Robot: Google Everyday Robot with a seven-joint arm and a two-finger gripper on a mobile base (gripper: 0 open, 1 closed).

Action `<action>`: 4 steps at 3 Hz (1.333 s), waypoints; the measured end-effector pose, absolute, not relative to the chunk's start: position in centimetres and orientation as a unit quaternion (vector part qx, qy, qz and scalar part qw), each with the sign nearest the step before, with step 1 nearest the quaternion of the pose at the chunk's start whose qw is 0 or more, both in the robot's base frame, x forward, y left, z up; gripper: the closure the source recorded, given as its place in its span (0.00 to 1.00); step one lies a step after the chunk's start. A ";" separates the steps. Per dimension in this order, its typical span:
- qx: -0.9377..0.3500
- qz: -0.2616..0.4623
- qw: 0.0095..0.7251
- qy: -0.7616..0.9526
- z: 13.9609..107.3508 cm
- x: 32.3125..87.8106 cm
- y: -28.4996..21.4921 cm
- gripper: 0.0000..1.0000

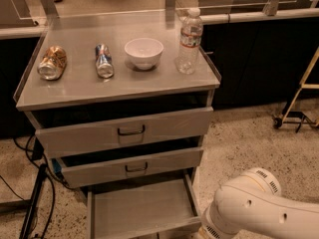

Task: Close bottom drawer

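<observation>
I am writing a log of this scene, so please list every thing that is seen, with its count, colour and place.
cabinet: one, grey, centre
crushed can: one, golden-brown, cabinet top, far left
lying can: one, silver-blue, left of bowl
bowl: one, white, top centre
water bottle: one, clear, upright, right of bowl
top drawer: one, grey, slightly open
middle drawer: one, grey, slightly open
bottom drawer: one, grey, lowest, pulled far out
cables: several, black, floor at left
stand: one, yellowish, right edge
arm: one, white, lower right, beside bottom drawer
gripper: partly in view, at the bottom edge

Gold can [52,62], blue can [103,60], bowl [143,52], bottle [190,43]
</observation>
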State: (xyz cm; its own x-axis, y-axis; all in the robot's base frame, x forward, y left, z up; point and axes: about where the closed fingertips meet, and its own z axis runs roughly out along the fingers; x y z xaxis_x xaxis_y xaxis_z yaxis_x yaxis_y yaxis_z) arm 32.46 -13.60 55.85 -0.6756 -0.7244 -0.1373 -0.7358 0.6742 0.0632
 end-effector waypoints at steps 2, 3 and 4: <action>-0.348 0.128 0.008 0.929 46.5 29.5 -11.5 1.00; -0.316 0.157 0.004 0.936 41.9 29.7 -10.3 1.00; -0.294 0.181 0.011 0.938 38.8 30.4 -8.9 1.00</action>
